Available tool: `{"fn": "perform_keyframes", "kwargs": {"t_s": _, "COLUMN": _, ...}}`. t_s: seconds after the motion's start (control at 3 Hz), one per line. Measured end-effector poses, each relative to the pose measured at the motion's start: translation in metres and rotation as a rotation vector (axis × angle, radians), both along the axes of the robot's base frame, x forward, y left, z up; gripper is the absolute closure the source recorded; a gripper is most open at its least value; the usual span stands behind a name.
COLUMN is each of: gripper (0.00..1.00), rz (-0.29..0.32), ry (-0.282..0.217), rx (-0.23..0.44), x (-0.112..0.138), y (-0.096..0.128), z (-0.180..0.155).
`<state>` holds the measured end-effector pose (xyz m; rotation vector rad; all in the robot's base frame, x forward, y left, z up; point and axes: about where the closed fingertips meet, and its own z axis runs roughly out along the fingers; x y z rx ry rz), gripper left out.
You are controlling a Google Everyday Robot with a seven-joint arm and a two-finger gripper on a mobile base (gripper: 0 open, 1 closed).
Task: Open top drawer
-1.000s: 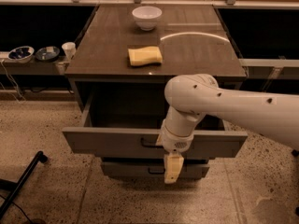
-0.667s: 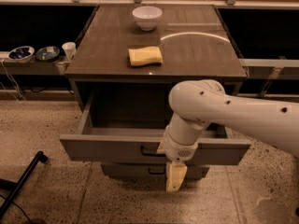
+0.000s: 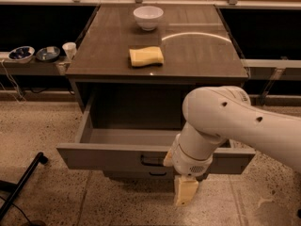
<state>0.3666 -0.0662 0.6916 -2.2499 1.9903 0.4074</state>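
Observation:
The top drawer [image 3: 108, 155] stands pulled far out from the grey cabinet, its grey inside showing bare. Its small black loop handle [image 3: 151, 161] sits at the centre of the flat front. My gripper [image 3: 185, 191] hangs in front of the drawer front, just right of and below the handle, with one yellowish finger [image 3: 186, 190] pointing down. The white arm's wrist covers the part of the front to the right of the handle. A lower drawer's handle [image 3: 157, 174] peeks out under the top drawer.
On the cabinet top [image 3: 197, 55] lie a yellow sponge [image 3: 146, 56] and a white bowl [image 3: 148, 17]. A side shelf at left holds two small bowls [image 3: 20, 53] and a white cup [image 3: 69, 50]. A black pole [image 3: 21, 185] lies on the speckled floor at lower left.
The top drawer has slid further out toward the camera. My arm and gripper have drawn back with it and shifted slightly right and higher.

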Motion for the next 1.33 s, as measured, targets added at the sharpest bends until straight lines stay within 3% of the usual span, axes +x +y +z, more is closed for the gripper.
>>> {"fn": "perform_keyframes", "kwargs": {"t_s": 0.33, "gripper": 0.33, "rz": 0.002, "ry": -0.086, "rx": -0.009, "x": 0.012, "y": -0.001, "z": 0.028}}
{"fn": "perform_keyframes", "kwargs": {"t_s": 0.67, "gripper": 0.51, "rz": 0.002, "ry": -0.158, "rx": -0.035, "x": 0.048, "y": 0.001, "z": 0.044}}
{"fn": "perform_keyframes", "kwargs": {"t_s": 1.0, "gripper": 0.79, "rz": -0.034, "ry": -0.223, "rx": -0.052, "x": 0.124, "y": 0.002, "z": 0.043}}
{"fn": "perform_keyframes", "kwargs": {"t_s": 1.33, "gripper": 0.99, "rz": -0.075, "ry": -0.254, "rx": -0.053, "x": 0.168, "y": 0.006, "z": 0.034}}
